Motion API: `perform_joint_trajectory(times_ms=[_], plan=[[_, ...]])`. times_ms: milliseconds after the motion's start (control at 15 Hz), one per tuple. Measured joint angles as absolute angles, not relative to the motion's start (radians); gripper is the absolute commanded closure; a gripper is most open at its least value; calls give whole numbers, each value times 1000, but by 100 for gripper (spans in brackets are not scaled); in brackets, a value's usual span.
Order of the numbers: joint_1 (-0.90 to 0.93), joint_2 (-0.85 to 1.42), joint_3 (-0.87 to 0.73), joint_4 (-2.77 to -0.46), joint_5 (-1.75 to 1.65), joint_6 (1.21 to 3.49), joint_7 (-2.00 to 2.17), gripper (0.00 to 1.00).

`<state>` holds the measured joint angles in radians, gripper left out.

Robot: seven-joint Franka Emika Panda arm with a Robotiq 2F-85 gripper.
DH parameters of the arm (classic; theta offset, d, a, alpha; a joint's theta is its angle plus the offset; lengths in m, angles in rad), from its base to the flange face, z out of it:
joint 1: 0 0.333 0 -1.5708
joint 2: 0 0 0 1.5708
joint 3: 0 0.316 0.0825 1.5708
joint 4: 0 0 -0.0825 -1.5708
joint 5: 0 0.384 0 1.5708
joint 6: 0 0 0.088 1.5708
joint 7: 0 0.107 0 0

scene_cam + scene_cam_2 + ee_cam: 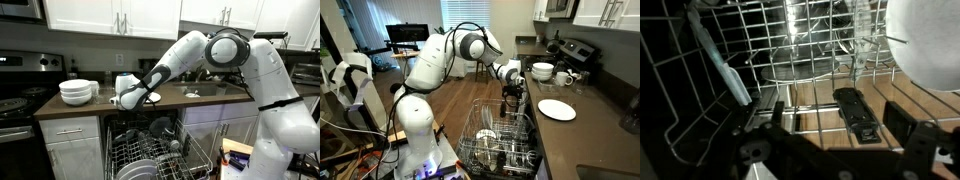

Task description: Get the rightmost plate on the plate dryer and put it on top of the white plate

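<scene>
plate dryer (pixel 810 40): grey wire metal, seen to gleam where light is caught.
plate in the plate dryer (pixel 930 45): white, smooth, a glazed look is given.
white plate (pixel 557 109): plain white, smooth, softly glossy.
desk (pixel 582 135): brown top beside the plate dryer, wood-toned, matt.
floor (pixel 820 112): wooden planks seen through the plate dryer, faint sheen.
pincer (pixel 880 118): black, matt, plastic-like.
arm (pixel 270 70): white glossy shell above the plate dryer.
</scene>
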<state>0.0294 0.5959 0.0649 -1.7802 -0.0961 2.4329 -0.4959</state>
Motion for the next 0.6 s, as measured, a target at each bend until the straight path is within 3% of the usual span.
perform_joint_trajectory(times_ms=[600], plan=[[34,605,85,-1809,-113,2448,-497,0]])
